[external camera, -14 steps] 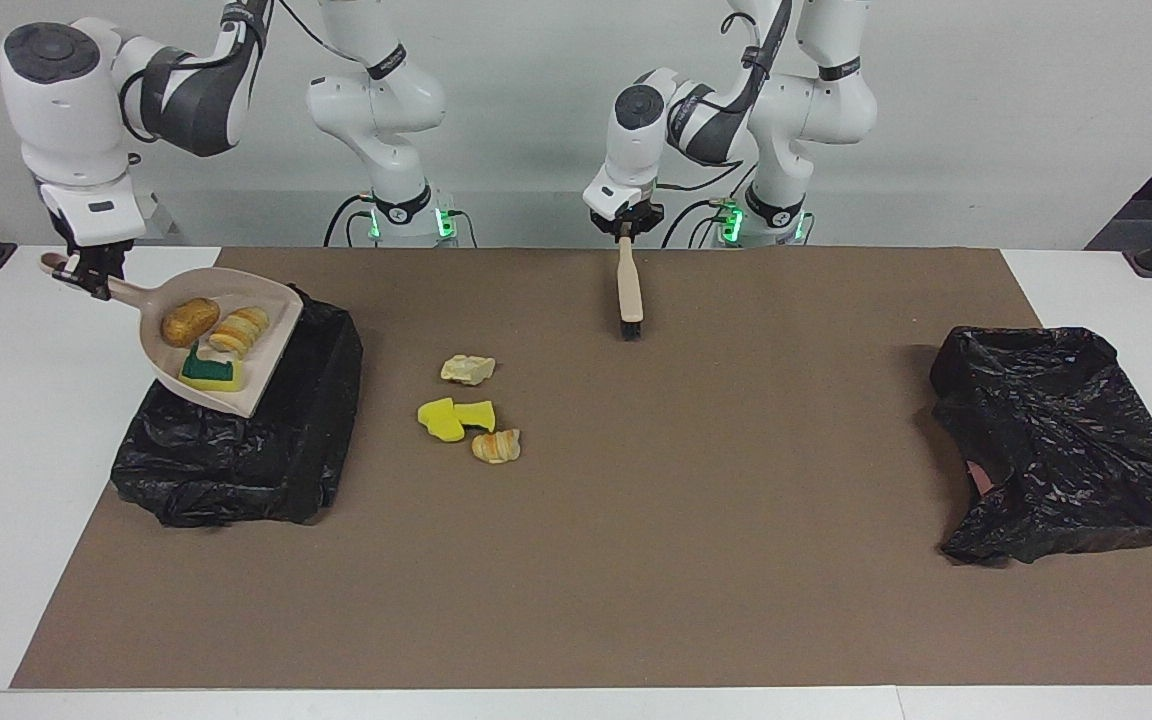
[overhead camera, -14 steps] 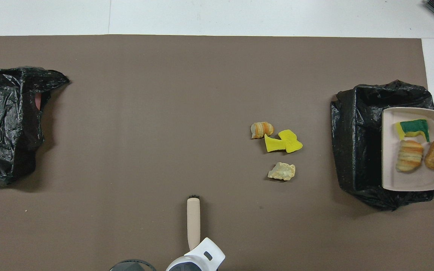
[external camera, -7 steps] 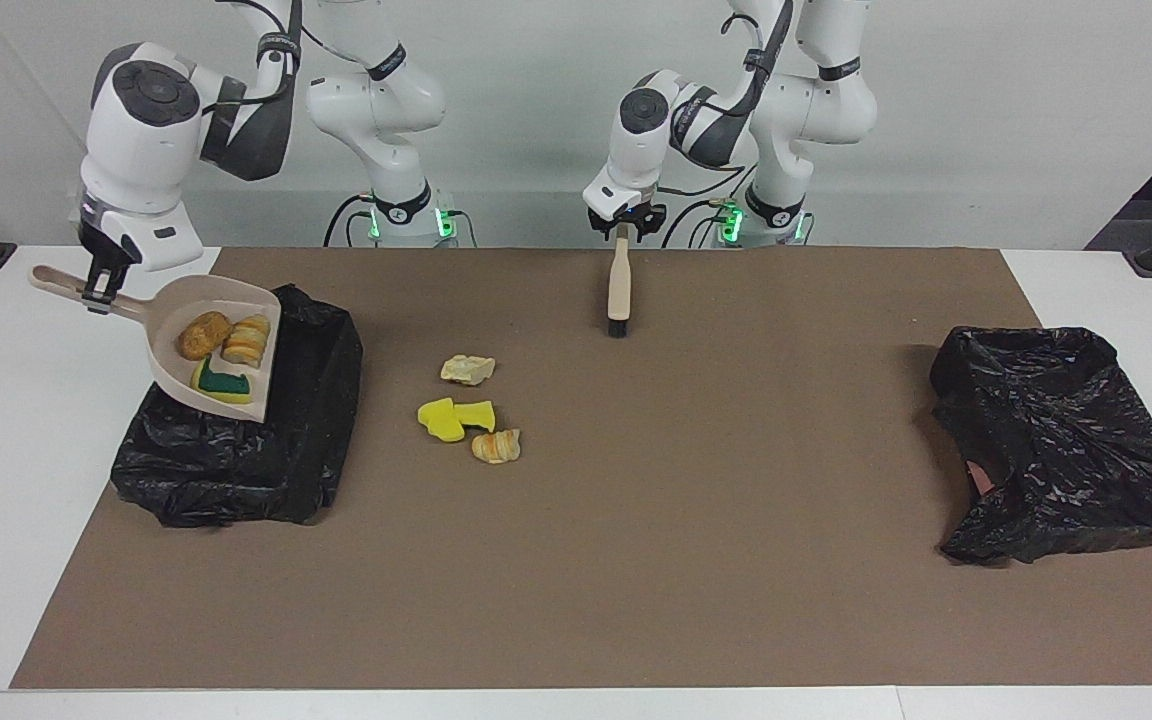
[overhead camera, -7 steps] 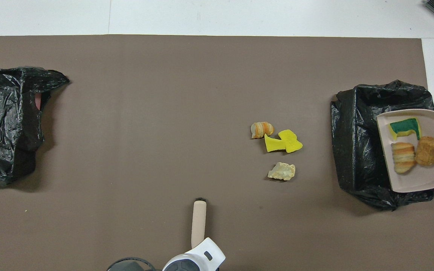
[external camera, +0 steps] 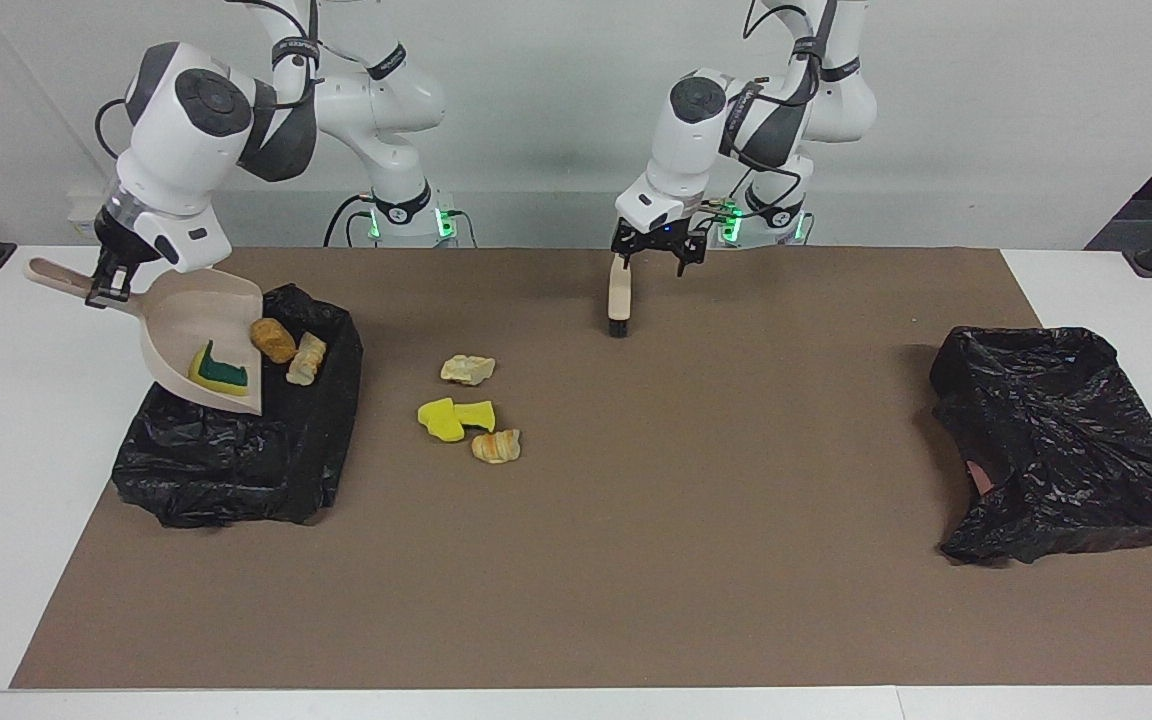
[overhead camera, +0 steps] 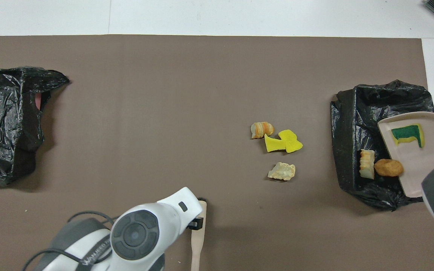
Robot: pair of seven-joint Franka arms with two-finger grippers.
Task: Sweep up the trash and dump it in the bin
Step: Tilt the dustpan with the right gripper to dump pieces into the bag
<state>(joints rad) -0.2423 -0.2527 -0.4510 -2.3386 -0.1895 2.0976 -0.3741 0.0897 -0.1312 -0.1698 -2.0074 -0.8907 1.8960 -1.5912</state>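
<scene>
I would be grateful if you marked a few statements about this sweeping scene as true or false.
1. The right pincer holds the dustpan over the black-lined bin. True.
2. The green-and-yellow sponge lies in the bin. False: it lies on the tilted dustpan.
3. Two bread lumps are past the dustpan's lip, over the bin. True.
4. The left pincer hangs over the other black bag. False: it is at the brush.
5. The mat holds only one piece of trash. False: four pieces lie there.
</scene>
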